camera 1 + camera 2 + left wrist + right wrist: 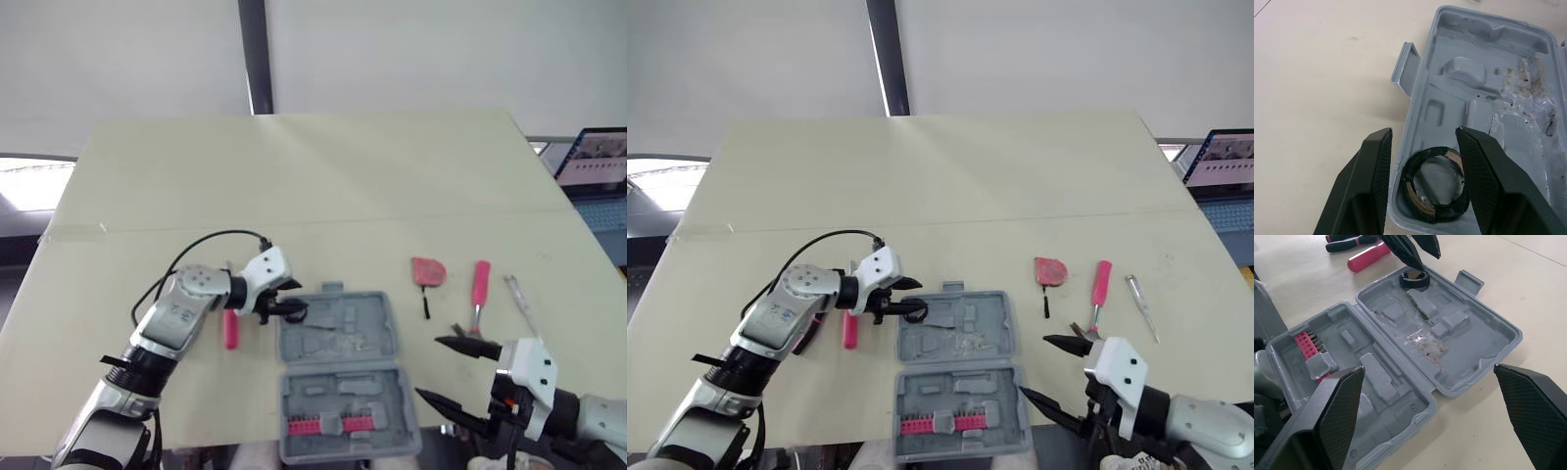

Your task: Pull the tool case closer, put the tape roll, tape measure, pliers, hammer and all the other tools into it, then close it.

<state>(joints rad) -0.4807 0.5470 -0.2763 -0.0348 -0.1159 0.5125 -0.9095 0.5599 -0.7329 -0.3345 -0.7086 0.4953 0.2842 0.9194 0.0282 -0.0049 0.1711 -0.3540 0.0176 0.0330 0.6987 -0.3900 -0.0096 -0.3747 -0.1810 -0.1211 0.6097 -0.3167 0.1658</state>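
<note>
Open tool case [1484, 340] holding tape roll [1444, 213], left end effector [1423, 131] wide, right end effector [1427, 368] wide

Left arm [168, 325]: silver-grey shell, round joint cap, black band lower down. Thin black cable [211, 233] loops above. Wrist housings [266, 266] white, small dark screw holes. Left end effector [1422, 134], right end effector [429, 367]: black tapered fingers [1537, 416], cross-hatched on right.

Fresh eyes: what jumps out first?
An open grey plastic tool case sits near the front edge of the cream table, a black tape roll lying in the left corner of its far half, under the left gripper, jaws open. The right gripper hangs wide open by the case's right side.
</note>
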